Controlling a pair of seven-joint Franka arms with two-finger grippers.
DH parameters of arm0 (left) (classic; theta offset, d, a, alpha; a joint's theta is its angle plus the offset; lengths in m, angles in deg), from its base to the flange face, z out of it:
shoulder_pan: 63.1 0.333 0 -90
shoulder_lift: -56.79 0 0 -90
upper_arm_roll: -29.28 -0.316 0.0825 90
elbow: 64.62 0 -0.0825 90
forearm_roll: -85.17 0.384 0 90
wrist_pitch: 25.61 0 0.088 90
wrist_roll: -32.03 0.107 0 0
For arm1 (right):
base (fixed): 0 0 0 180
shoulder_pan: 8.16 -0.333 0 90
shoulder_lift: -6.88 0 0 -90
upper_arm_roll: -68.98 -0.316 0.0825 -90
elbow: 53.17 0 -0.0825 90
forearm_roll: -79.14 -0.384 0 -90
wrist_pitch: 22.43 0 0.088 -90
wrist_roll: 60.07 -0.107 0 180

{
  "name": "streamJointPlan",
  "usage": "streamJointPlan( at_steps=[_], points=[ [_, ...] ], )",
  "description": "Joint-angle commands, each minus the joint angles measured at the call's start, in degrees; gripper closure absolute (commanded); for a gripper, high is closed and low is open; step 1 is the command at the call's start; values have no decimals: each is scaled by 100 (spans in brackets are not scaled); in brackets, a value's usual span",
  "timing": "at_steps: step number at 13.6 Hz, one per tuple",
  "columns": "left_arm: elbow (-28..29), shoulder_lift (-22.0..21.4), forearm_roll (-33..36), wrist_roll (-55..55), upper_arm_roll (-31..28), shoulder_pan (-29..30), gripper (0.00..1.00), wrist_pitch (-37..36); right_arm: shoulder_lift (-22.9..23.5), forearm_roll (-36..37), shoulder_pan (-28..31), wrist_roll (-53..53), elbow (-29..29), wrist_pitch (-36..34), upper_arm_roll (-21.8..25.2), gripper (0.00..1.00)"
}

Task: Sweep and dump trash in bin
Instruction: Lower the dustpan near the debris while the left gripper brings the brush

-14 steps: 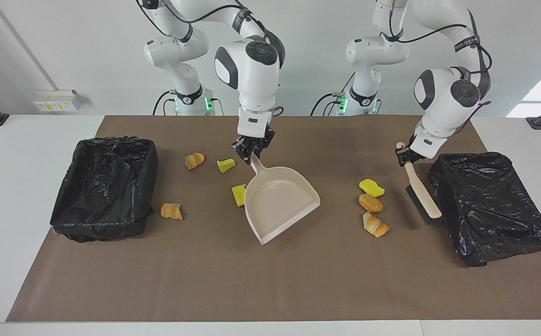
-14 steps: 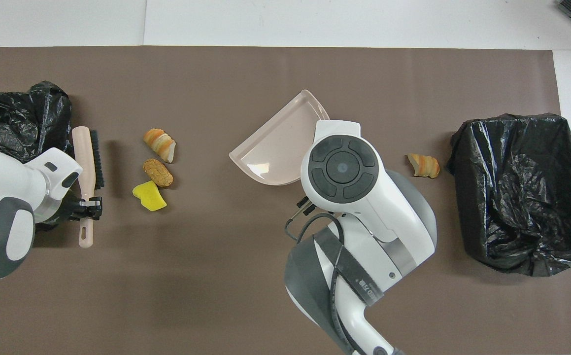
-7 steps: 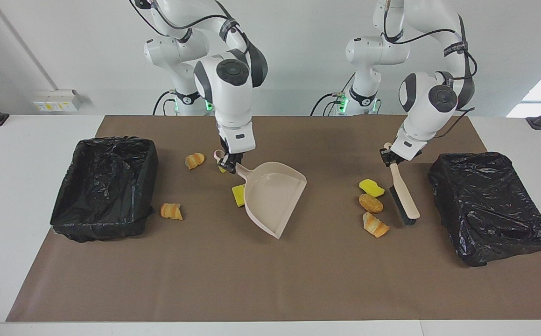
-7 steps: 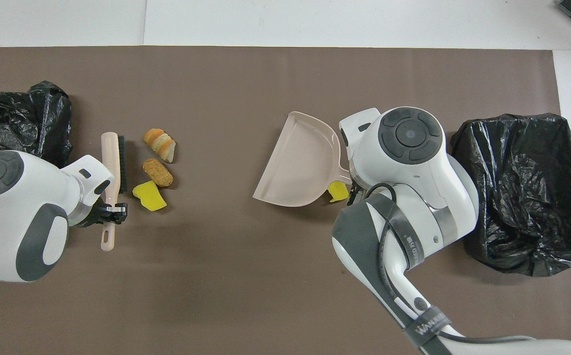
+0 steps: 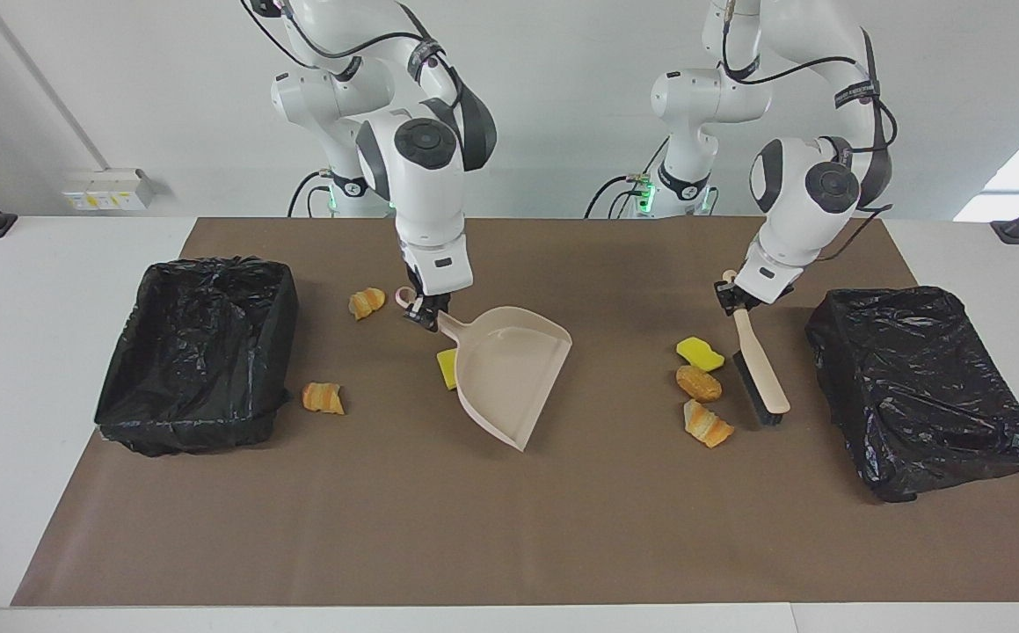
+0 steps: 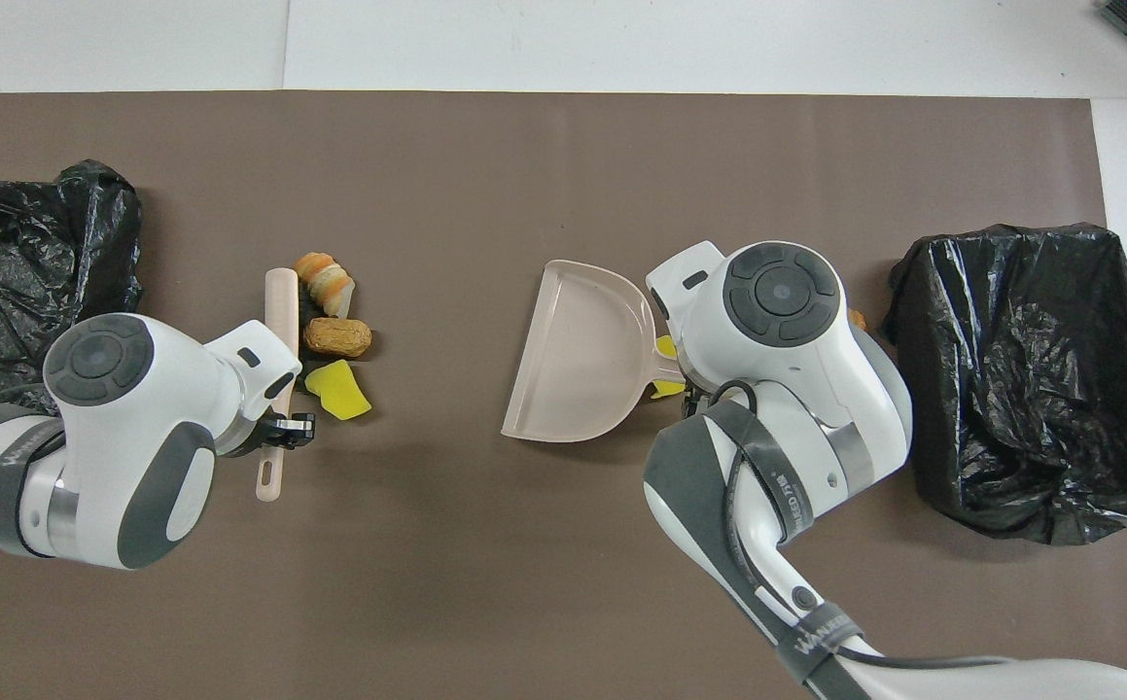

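right gripper (image 5: 421, 312): clamped on dustpan handle; over mat, just beside dustpan's robot-side corner
left gripper (image 5: 731, 297): clamped on brush handle; over mat, toward left arm's end from dustpan
bread pc 1 (image 5: 367, 301): on mat, nearer robots than dustpan, toward right arm's end; near right gripper, not touching
dustpan (image 5: 509, 374) (image 6: 582, 365): pink-beige, mid-mat; handle up in right gripper, open mouth faces left arm's end; pan is empty
sponge pc 1 (image 5: 447, 367): yellow, touching dustpan's closed back wall, right-arm side; outside pan
sponge pc 2 (image 6: 665, 345): yellow sliver by dustpan handle, mostly hidden under right arm
brush (image 5: 760, 369) (image 6: 281, 321): pale handle, black bristles down on mat; well apart from dustpan, toward left arm's end; bristle side faces dustpan
sponge pc 3 (image 5: 700, 353) (image 6: 337, 391): yellow, btwn dustpan & brush, just beside brush
bread pc 2 (image 5: 698, 383) (image 6: 337, 336): brown oval, btwn dustpan & brush, against bristles in overhead view
bread pc 3 (image 5: 707, 424) (image 6: 325, 277): croissant-like, farther from robots than pc 2, at brush tip
bread pc 4 (image 5: 323, 397): on mat, btwn dustpan & bin at right arm's end
bin A (image 5: 197, 352) (image 6: 1030, 379): black-bag lined, right arm's end, well apart from dustpan
bin B (image 5: 922, 387) (image 6: 28, 262): black-bag lined, left arm's end, past brush from dustpan
mat (image 5: 509, 527): brown, under all items
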Motion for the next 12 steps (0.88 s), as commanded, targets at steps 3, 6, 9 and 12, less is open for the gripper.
streamJointPlan(
  at_steps=[3, 6, 9, 12],
  points=[
    [134, 189, 31, -956, -66, -803, 100, 586, -26, -226, 4, 463, -153, 243, -14, 100],
    [46, 207, -126, -1352, -66, -1347, 100, 640, 62, -577, 4, 507, -170, 322, -14, 100],
    [-7, 172, -583, -1582, -66, -2024, 100, 693, 124, -578, -31, 778, -170, 569, -23, 100],
    [-16, 137, -619, -1503, -49, -2385, 100, 693, 124, -587, -31, 1096, -170, 604, -14, 100]
  ],
)
